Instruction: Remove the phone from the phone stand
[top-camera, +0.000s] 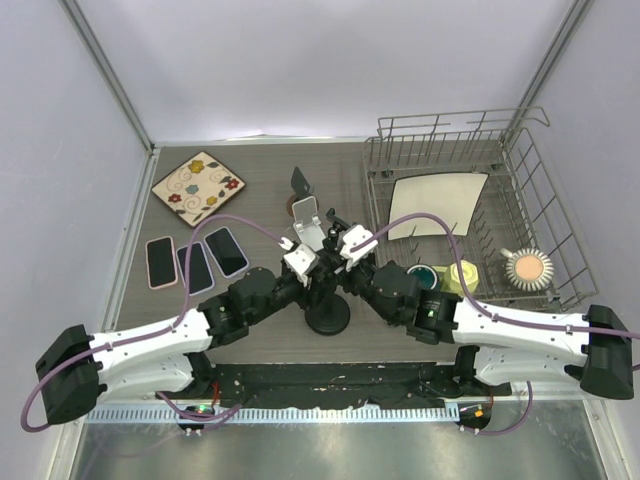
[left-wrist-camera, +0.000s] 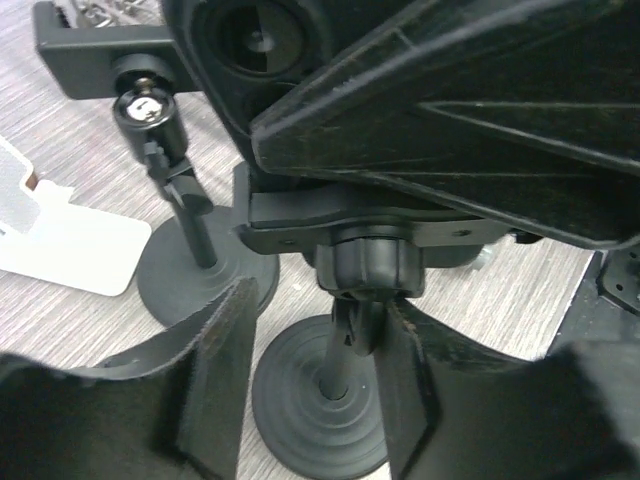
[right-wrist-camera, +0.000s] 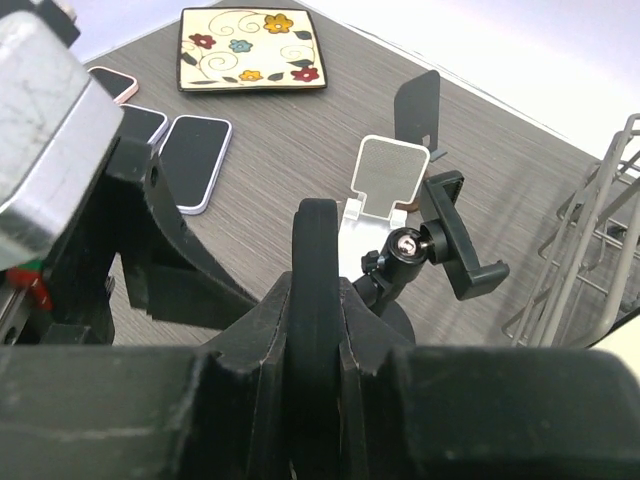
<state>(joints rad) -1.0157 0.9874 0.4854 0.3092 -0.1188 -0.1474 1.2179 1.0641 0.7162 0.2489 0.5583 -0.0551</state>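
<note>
My right pincer (right-wrist-camera: 315, 305) is pinching the phone (right-wrist-camera: 318, 240). I see the phone edge-on, a thin black slab standing upright between my two pads, both pressed flat against its faces. It sits on top of the stand (left-wrist-camera: 322, 420), which is in the middle of the near half of the counter (top-camera: 260, 195). My own fingers hide how the stand's clamp grips it.

My left pincer (left-wrist-camera: 320, 350) is spread and sits lower down, straddling the stand's thin stem below the ball joint. One finger (left-wrist-camera: 215, 380) is clear of the stem. The other lies just beside it, and I cannot tell whether it touches. The stand's round base rests on the counter beneath that pincer.

Just beyond is a second stand (right-wrist-camera: 455, 240), a black clamp on a ball joint. A white stand (right-wrist-camera: 388, 172) is behind it, and a small black stand (right-wrist-camera: 418, 105) is farther back.

Three spare phones (right-wrist-camera: 195, 160) lie flat side by side to the left, with a flowered plate (right-wrist-camera: 250, 48) past them. A wire rack (top-camera: 500, 160) fills the right side and holds a white plate (top-camera: 437, 203).
</note>
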